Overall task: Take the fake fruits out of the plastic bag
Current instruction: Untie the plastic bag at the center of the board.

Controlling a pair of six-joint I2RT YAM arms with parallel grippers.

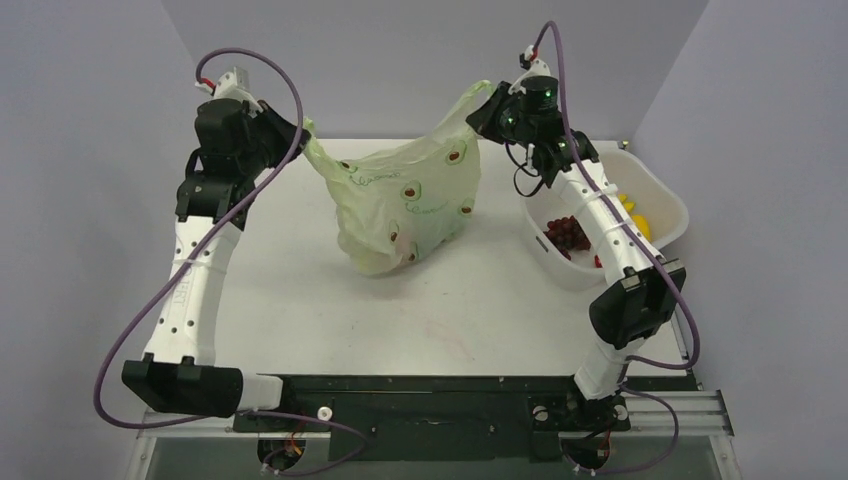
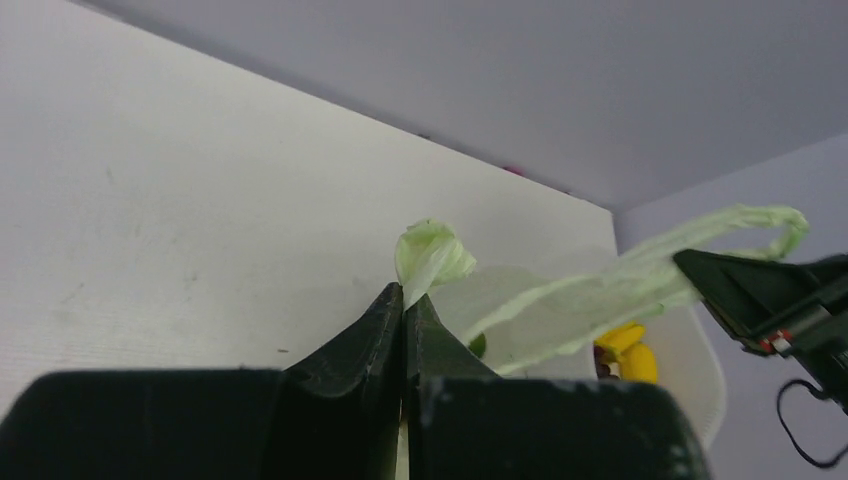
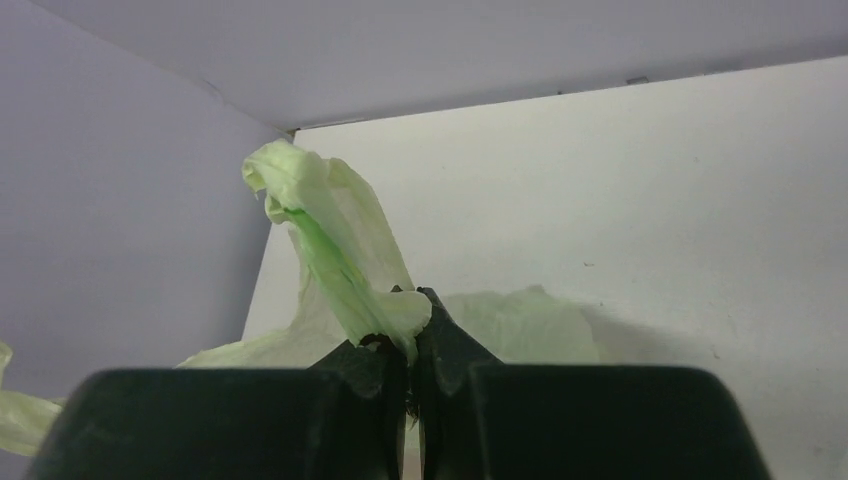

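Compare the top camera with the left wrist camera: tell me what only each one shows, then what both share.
Only the top view: the full spotted body of the bag, slung between the whole left arm and right arm. Only the left wrist view: the left gripper pinched shut on a bunched handle, close up. Both: the pale green bag, the right gripper holding the other handle, and yellow bananas in the white basket.

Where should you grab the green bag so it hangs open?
By its loop handles, one from each side. They are thin bunched strips that shut jaws can pinch, and pulling them apart should spread the plastic bag open. The left gripper and right gripper grip it so.
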